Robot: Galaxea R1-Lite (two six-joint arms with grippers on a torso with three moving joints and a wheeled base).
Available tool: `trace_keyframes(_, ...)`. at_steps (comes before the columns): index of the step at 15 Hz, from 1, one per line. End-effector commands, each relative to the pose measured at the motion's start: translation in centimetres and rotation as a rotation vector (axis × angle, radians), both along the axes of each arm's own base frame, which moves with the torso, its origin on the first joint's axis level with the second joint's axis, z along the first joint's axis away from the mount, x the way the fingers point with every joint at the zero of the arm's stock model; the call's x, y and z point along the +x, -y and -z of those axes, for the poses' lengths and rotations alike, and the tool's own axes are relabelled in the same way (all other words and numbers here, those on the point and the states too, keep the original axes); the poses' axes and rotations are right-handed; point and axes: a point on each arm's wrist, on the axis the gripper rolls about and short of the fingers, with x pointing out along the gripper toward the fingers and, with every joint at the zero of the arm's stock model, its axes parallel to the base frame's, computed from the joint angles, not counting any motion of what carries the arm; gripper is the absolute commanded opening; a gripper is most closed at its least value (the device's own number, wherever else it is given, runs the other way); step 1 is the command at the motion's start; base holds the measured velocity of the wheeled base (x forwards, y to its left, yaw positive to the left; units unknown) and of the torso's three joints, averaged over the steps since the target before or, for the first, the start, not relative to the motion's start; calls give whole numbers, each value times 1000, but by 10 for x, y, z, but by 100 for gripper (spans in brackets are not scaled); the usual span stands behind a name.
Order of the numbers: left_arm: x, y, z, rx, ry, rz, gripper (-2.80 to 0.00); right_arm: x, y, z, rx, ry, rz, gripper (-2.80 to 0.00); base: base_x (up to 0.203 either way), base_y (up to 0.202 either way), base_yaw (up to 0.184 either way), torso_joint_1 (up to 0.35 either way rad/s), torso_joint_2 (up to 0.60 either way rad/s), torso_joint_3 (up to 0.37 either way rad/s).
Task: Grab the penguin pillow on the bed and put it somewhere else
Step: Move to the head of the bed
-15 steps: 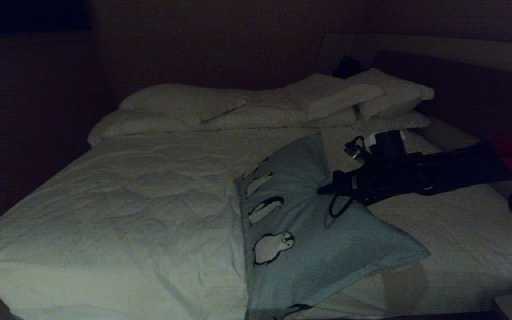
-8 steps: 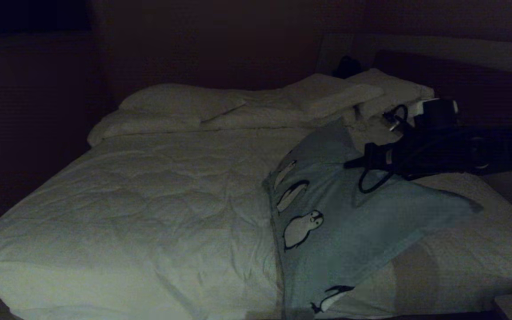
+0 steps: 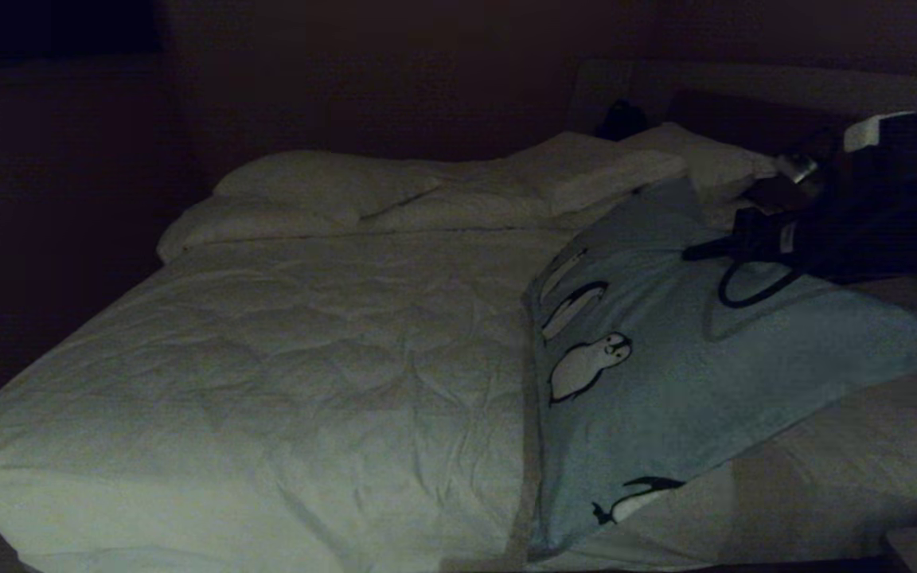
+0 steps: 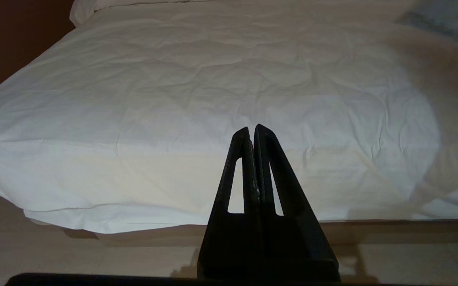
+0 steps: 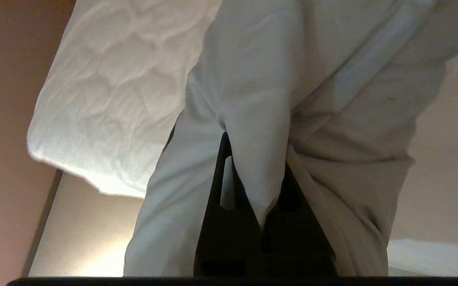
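Near bed's (image 3: 267, 358) right edge, penguin pillow (image 3: 665, 382) lifted

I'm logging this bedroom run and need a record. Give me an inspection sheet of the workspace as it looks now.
Surface: bed, wrinkled white duvet.
Job's things: penguin pillow, lifted clear of the bed.
Clutter: white pillows at the head end.
Grippers: right gripper shut on the pillow's cloth; left gripper shut, empty, parked before the bed's foot.
Cables: black loop under the right wrist.
Surroundings: dark wall, pale headboard.
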Motion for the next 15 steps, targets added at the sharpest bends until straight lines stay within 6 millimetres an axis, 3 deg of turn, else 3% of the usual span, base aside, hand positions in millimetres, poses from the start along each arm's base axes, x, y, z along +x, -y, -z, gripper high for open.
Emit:
trace_keyframes(1,0,0,0,0,0,-1,-280,-12,9,-13,1,20,23,-280,0,0,0,0,0,0)
trace_keyframes(12,0,0,0,4,1,-1,-280,-11,10,-11,-4,15,15,-280,0,0,0,0,0,0)
trace_keyframes(15,0,0,0,3,1,-1,-280,-9,10,-7,-17,10,8,-280,5,-83,16,0,3,4)
